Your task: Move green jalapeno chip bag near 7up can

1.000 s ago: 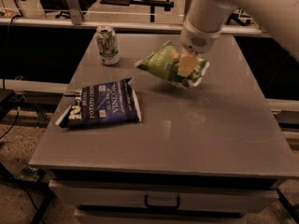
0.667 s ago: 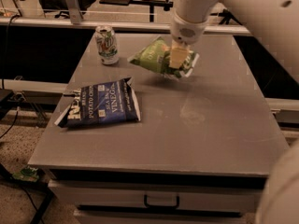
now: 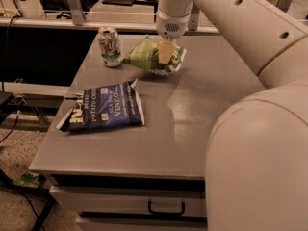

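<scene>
The green jalapeno chip bag (image 3: 144, 55) is a crinkled light-green bag at the far middle of the grey table (image 3: 202, 109). My gripper (image 3: 166, 53) comes down from above and is opening at the bag's right part. The bag is low over the table; I cannot tell if it touches the surface. The 7up can (image 3: 109, 46) stands upright just left of the bag, a small gap from the bag's left end.
A dark blue chip bag (image 3: 103, 109) lies flat on the table's left front. My white arm (image 3: 255, 129) fills the right side of the view. A drawer handle (image 3: 166, 209) shows below the table's front edge. Railings and chairs stand behind the table.
My gripper has carried the green bag left and toward the far edge, closer to the 7up can. The can and the blue bag have not moved on the table.
</scene>
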### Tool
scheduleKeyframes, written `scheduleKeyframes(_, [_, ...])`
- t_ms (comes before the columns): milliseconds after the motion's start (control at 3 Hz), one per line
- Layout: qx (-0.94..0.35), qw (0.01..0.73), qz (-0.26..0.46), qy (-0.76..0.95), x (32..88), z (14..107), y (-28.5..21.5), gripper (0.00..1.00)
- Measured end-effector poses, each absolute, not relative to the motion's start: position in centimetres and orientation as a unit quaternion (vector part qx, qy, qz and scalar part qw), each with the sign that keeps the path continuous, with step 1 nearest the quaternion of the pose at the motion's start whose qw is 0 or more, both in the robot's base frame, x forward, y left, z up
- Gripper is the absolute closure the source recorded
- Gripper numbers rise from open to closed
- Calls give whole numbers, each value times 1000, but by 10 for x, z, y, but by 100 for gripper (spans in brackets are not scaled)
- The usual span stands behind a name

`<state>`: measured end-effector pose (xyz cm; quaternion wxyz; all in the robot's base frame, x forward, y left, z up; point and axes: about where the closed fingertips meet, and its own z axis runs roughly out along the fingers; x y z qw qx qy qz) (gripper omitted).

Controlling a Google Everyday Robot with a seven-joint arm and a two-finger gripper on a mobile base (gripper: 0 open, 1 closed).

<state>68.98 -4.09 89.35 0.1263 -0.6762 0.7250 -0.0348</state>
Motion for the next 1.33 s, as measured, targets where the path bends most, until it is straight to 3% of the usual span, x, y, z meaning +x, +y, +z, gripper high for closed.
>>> scheduleKeyframes(1000, [-687,146,-24,712,713,888,-7,0])
scheduleKeyframes(1333, [-687,146,-24,712,713,888,-7,0])
